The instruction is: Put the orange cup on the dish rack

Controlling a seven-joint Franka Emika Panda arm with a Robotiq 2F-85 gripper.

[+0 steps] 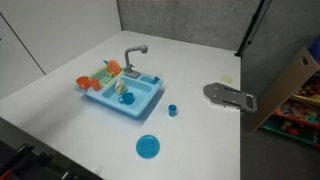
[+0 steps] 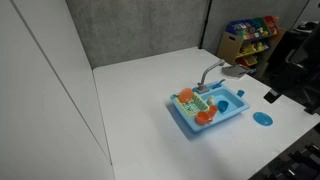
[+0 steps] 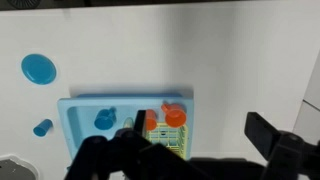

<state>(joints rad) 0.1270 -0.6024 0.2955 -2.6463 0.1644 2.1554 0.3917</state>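
My gripper [image 3: 178,150] hung high over the table beside the sink, fingers [image 3: 265,132] spread wide and empty. The cup [image 3: 175,115] sat at the rack [image 3: 165,140], touching it; whether fully seated, I couldn't tell. I reckoned any approach should drop straight down, slowly, clear of the faucet [image 1: 133,55]

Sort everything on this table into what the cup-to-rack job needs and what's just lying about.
Needed: orange cup; dish rack, part of the blue sink unit.
Lying about: blue plate; small blue cup; grey faucet; grey flat piece at the table's edge.
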